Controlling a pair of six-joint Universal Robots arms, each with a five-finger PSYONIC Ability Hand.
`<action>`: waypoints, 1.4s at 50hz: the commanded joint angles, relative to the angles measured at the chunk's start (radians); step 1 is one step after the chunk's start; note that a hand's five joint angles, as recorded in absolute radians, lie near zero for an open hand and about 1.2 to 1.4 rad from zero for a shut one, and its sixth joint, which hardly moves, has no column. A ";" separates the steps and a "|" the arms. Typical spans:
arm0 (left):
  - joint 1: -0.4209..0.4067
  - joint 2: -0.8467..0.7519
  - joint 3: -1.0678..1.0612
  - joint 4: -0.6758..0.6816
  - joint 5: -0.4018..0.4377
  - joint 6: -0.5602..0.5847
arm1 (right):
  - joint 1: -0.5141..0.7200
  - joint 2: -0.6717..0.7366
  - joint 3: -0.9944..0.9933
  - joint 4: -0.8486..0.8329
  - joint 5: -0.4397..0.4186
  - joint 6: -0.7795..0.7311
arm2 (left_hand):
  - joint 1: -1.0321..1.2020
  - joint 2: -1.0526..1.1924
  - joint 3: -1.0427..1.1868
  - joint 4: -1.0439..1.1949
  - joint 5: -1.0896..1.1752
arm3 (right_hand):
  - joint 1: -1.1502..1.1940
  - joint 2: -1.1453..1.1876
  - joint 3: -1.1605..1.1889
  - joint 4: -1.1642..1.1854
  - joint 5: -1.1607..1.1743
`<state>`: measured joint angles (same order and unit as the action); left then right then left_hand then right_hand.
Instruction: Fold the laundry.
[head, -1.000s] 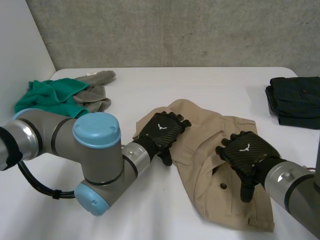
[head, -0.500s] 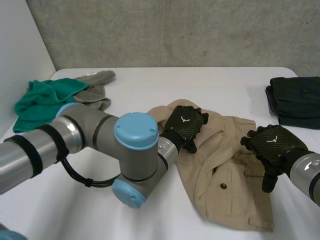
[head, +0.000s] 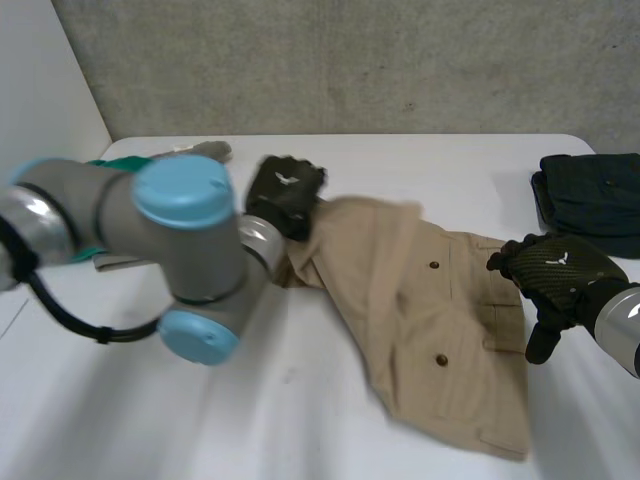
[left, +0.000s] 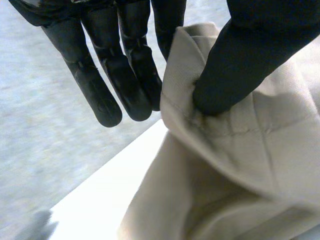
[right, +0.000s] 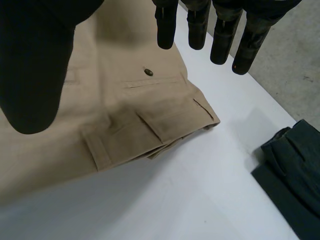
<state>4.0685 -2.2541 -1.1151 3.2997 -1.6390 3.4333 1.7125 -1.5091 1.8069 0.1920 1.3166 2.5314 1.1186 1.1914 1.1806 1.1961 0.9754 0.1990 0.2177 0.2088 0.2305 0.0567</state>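
Around the shorts (head: 430, 330), bare table (head: 420, 165) lies open at 12 o'clock and at 7 to 8 o'clock. The left arm (head: 185, 240) blocks 9 o'clock, with a green cloth (head: 120, 161) and a grey cloth (head: 205, 151) beyond it at 10. A dark stack (head: 590, 200) sits at 2 o'clock, near the right hand (head: 555, 275).

White counter (head: 300, 430). Grey concrete wall (head: 350, 60) runs along the counter's far edge. Plain white panel (head: 40, 90) stands at the counter's left side.
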 joint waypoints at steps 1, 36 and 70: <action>0.187 0.108 -0.182 0.000 0.008 0.010 | 0.013 0.000 -0.014 0.007 0.001 0.069 | 0.278 0.205 0.216 0.200 0.246 | -0.008 -0.027 -0.018 -0.040 -0.041; 0.263 0.371 -0.598 0.121 0.354 0.102 | 0.463 0.150 0.131 -0.216 0.176 0.181 | -0.841 -0.913 -0.903 -0.918 -0.872 | 0.250 0.231 0.240 0.218 0.218; 0.277 0.369 -0.687 -0.086 0.231 0.300 | 0.337 0.253 0.049 -0.434 0.230 0.122 | -0.691 -0.764 -0.753 -0.768 -0.722 | 1.197 1.179 1.187 1.166 1.165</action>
<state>4.3374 -1.8886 -1.7578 3.2466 -1.4116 3.7483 2.1277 -1.2689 1.8880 -0.2461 1.5494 2.6843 0.3487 0.3555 0.3524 0.3553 0.1851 0.9807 1.1717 1.1762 1.1860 0.9783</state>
